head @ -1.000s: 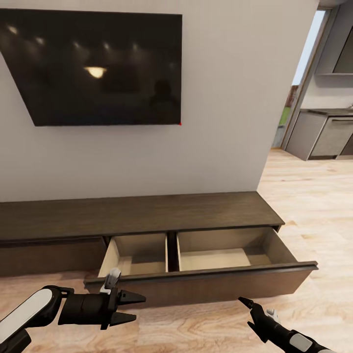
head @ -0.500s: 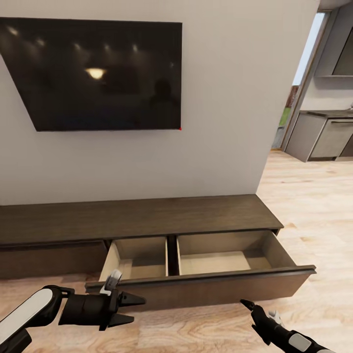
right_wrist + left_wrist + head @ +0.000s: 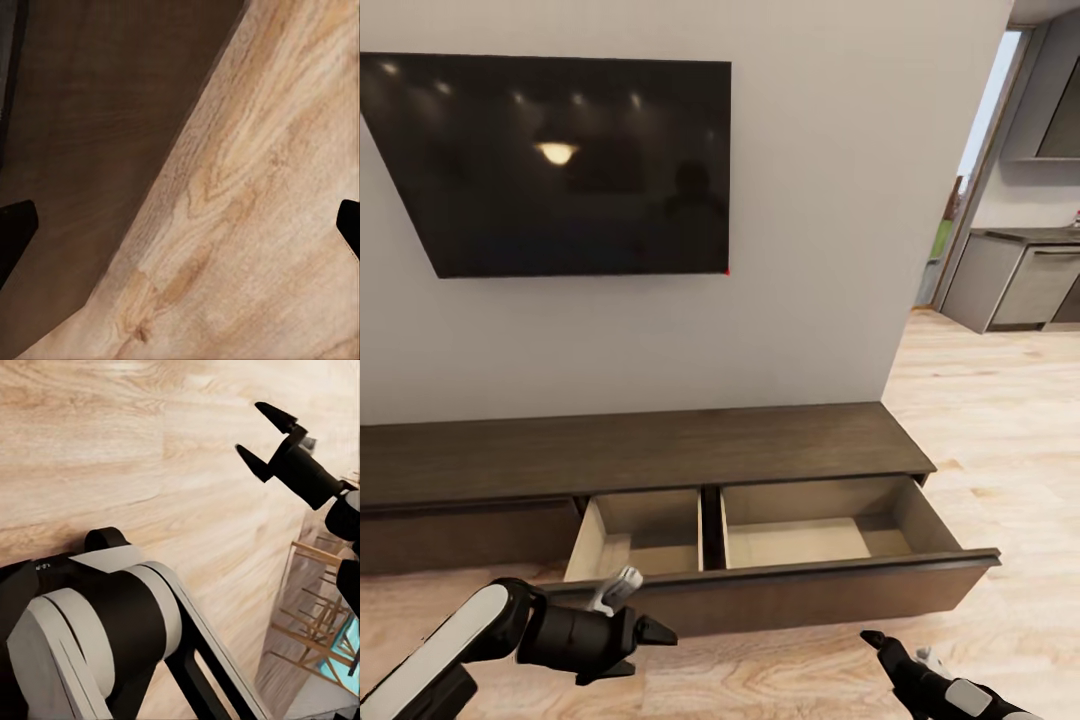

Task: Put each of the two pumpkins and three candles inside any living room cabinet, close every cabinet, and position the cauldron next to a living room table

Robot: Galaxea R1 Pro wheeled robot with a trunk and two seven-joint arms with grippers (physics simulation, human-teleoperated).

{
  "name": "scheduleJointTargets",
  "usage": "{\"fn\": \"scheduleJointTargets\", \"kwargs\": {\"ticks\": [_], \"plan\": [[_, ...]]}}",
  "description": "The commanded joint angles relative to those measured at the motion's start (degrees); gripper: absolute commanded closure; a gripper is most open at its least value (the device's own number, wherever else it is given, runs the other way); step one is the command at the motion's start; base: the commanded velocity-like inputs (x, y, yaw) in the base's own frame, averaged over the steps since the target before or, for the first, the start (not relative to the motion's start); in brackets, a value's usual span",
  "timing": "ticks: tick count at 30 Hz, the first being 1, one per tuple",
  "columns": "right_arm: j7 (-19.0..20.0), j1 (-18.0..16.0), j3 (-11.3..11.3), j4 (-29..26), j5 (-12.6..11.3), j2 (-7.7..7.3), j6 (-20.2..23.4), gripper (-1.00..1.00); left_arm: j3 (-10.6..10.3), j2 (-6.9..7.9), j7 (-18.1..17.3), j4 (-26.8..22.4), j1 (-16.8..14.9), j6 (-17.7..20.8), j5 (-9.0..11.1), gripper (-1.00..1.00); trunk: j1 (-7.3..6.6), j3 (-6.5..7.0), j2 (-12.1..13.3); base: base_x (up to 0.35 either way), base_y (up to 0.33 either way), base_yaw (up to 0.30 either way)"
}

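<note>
Just behind both released grippers, left (image 3: pixel 665 632) & right (image 3: pixel 872 637): cabinet (image 3: pixel 780 590) w/ drawer open.

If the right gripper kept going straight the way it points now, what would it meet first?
Probably the front panel of the open drawer: the right gripper points up toward it from the floor, though depth is hard to judge.

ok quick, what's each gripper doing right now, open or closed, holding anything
Left gripper: open, holding nothing, low in front of the pulled-out cabinet drawer.
Right gripper: open, holding nothing, over the floor.
</note>
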Motion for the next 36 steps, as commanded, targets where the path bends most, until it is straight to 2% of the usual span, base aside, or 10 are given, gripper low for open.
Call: {"fn": "scheduleJointTargets", "kwargs": {"ticks": [1, 4, 7, 11, 18, 21, 26, 28, 32, 36], "plan": [[0.17, -0.08, 0.52, 0.21, -0.51, 0.02, 0.08, -1.0, -0.02, -0.87, 2.95, -0.04, -0.08, -0.08, 0.56, -1.0, -0.23, 0.13, 0.39, 0.0, 0.0, 0.0], [-0.67, -0.08, 0.64, 0.18, -0.48, 0.03, -0.19, -1.0, 0.02, -2.37, 7.17, -0.04, -0.1, -0.1, 0.54, -1.0, -0.89, 0.67, 1.59, 0.0, 0.0, 0.0], [-2.7, -0.08, 0.88, 0.08, -0.35, 0.03, -0.31, -1.0, 0.04, -3.07, 9.23, -0.04, -0.11, -0.16, 0.38, -1.0, -1.55, 1.21, 2.79, 0.0, 0.0, 0.0], [-4.93, -0.08, 2.67, 0.04, -0.23, 0.03, -2.36, -1.0, 0.11, -3.49, 9.75, -0.04, -0.11, -0.15, -2.28, -1.0, -2.43, 1.93, 4.4, 0.0, 0.0, 0.0], [-6.8, -0.08, 3.58, -0.04, -0.09, 0.03, -4.74, -1.0, 0.06, -4.55, 9.95, -0.04, -0.12, -0.17, -4.46, -1.0, -3.97, 3.19, 7.21, 0.0, 0.0, 0.0], [-7.14, -0.08, 3.62, -0.05, 0.73, 0.03, -4.88, -1.0, 0.1, -4.7, 9.91, -0.04, -0.12, -0.21, -6.14, -1.0, -4.62, 3.72, 8.41, 0.0, 0.0, 0.0], [-8.86, -0.08, 3.58, -0.24, 5.12, 0.36, -5.83, -1.0, 0.21, -4.8, 9.94, -0.04, -0.19, -0.31, -10.75, -1.0, -5.72, 4.62, 10.41, 0.0, 0.0, 0.0], [-11.32, -0.08, 3.56, -0.44, 6.86, 0.67, -6.45, -1.0, 0.32, -5.25, 10.02, -0.04, -0.2, -0.34, -11.73, -1.0, -6.16, 4.98, 11.22, 0.0, 0.0, 0.0], [-12.24, -0.08, 3.55, -0.48, 7.15, 0.71, -6.54, -1.0, 0.38, -5.73, 10.07, -0.04, -0.2, -0.35, -12.15, -1.0, -7.04, 5.7, 12.82, 0.0, 0.0, 0.0], [-12.46, -0.08, 3.56, -0.49, 7.24, 0.73, -6.64, -1.0, 0.4, -7.4, 10.05, 0.03, -0.15, -0.35, -17.74, -1.0, -7.92, 6.42, 14.43, 0.0, 0.0, 0.0]]}}
